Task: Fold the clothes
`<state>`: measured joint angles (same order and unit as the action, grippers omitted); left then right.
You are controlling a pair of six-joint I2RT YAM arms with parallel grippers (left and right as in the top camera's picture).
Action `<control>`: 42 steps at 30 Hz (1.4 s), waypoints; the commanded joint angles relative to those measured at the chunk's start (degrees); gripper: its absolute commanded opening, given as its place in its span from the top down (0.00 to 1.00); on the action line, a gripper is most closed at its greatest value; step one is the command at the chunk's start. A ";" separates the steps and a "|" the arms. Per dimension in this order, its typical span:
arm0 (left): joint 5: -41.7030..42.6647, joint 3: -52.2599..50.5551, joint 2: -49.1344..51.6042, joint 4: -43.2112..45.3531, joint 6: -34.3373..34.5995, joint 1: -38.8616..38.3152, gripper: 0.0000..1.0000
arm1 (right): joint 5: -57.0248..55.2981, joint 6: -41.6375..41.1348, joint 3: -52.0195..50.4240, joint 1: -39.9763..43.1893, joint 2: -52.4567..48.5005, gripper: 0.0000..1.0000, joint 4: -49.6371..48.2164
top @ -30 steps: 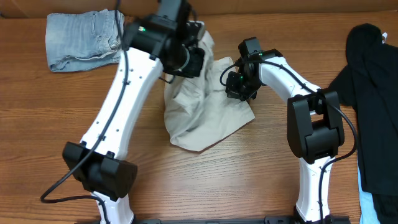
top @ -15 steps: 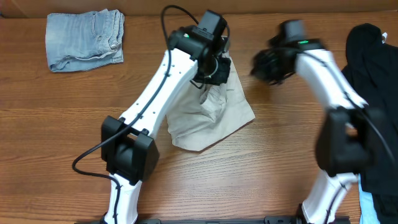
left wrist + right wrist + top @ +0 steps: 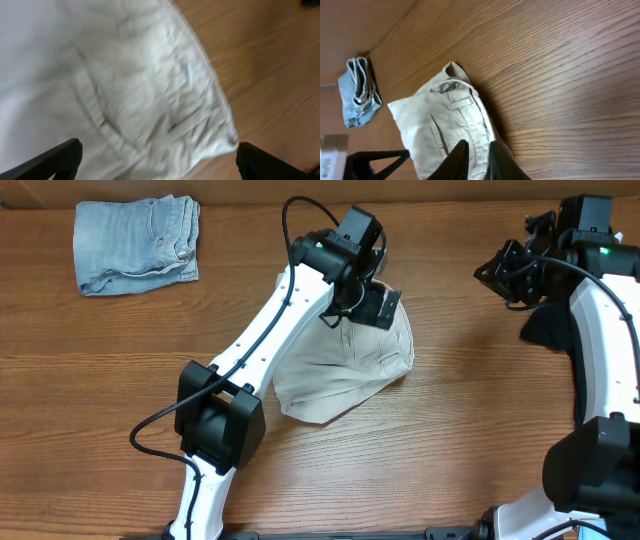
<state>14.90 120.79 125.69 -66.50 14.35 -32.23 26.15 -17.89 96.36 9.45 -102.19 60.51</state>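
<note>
The beige shorts lie folded in a compact bundle mid-table, with the waistband and belt loops at the upper right. My left gripper hovers just above that corner. Its fingers are spread wide open over the cloth and hold nothing. My right gripper is off to the far right, well clear of the shorts. Its two fingertips stand a narrow gap apart with nothing between them. Folded denim shorts sit at the far left corner. A black garment shows at the right, largely hidden by my right arm.
The left arm reaches diagonally across the table from its base at the front left. The right arm's base stands at the front right. Bare wooden tabletop lies between the shorts and the right arm.
The left gripper has let go of the beige shorts and opened wide. The right arm has swung from the shorts to the far right and its fingers have parted slightly. The shorts now lie folded.
</note>
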 commanded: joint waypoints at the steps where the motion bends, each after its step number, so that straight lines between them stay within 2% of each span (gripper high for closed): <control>1: -0.09 0.26 0.59 -4.48 -12.52 -1.07 0.00 | 0.26 3.19 0.13 1.49 -0.02 0.80 0.17; 4: -1.03 -1.42 0.98 -6.54 -19.69 -3.08 0.00 | 0.28 3.39 0.13 2.08 -0.02 0.80 0.35; 8: -4.04 -6.16 1.62 -6.36 -23.63 -5.40 0.00 | 0.28 3.39 0.13 2.19 -0.02 0.80 0.98; 15: -11.85 -16.81 1.66 -3.15 -23.78 -4.70 0.00 | -0.59 3.39 0.13 2.19 -0.02 0.80 1.81; 20: -23.32 -22.12 1.66 -2.01 -22.49 -0.83 0.00 | -0.61 3.39 0.13 2.19 -0.02 0.77 1.92; 28: -30.34 -26.12 1.66 -2.38 -22.45 7.08 0.00 | -1.01 3.37 0.13 2.19 -0.02 0.75 1.97; 31: -29.79 -21.03 1.11 -6.19 -18.82 9.44 0.00 | -1.25 3.37 0.13 2.19 -0.02 0.73 1.79; 37: -24.17 -4.79 0.94 -12.96 -18.58 6.45 0.00 | -1.25 3.37 0.13 2.19 -0.02 0.71 1.62; 42: -17.57 2.64 0.94 -12.22 -19.06 2.25 0.00 | -2.08 3.37 0.13 2.19 -0.02 0.69 2.03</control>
<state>-8.60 120.42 127.00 -79.50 -5.72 -26.48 25.06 -14.96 96.36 11.60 -102.19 62.59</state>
